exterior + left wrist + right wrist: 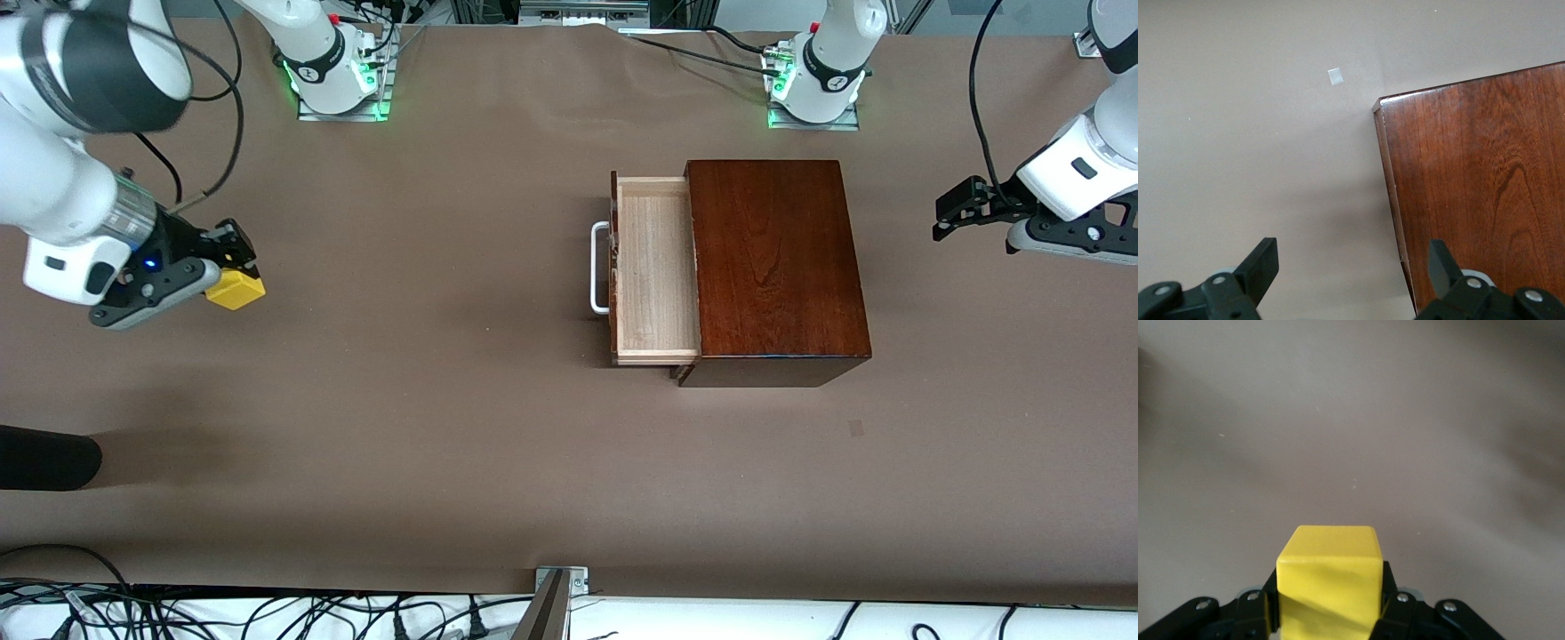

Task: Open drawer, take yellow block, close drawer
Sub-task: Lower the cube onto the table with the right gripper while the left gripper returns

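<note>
From the front we see the right hand up over the right arm's end of the desk, its fingers pinching the yellow block between them. Well apart, nearer the left arm's end, sits the dark wooden box, and the drawer stands pulled out toward the right arm's end, its pale tray bare and its white bar handle leading. The left hand hangs over the desk at the left arm's end, waiting.

In the left wrist view the left hand is spread wide, its fingers well apart above the brown surface and a corner of the box.

In the right wrist view we look straight down at the yellow block, clamped between both fingers of the right hand.
</note>
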Robot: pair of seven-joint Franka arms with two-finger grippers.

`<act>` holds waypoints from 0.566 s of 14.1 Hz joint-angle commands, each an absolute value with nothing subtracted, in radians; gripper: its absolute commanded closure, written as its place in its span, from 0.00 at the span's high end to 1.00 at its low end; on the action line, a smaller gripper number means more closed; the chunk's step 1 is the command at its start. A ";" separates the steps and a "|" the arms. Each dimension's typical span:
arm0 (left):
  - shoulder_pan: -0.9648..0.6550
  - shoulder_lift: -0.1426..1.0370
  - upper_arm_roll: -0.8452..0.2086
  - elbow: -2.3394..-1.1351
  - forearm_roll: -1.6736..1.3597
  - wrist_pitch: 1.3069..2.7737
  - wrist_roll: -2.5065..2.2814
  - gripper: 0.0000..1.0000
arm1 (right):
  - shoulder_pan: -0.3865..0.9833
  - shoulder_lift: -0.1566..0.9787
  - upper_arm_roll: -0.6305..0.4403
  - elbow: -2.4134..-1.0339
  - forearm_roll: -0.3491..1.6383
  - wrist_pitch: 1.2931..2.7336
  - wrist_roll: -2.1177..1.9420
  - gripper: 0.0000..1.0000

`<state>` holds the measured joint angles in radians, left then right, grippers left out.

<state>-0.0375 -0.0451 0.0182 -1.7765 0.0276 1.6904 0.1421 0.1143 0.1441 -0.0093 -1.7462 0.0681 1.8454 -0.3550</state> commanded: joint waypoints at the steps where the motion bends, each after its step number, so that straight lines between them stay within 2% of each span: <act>1: -0.035 -0.052 0.011 -1.781 0.015 1.692 0.163 1.00 | 0.095 0.097 0.011 -1.935 0.035 1.988 -0.267 0.00; 5: -0.037 -0.054 0.011 -1.779 0.017 1.692 0.161 1.00 | 0.095 0.136 0.012 -2.101 0.015 2.184 -0.172 0.00; 8: -0.037 -0.054 0.011 -1.779 0.015 1.692 0.161 1.00 | 0.097 0.189 0.012 -2.228 0.017 2.392 -0.086 0.00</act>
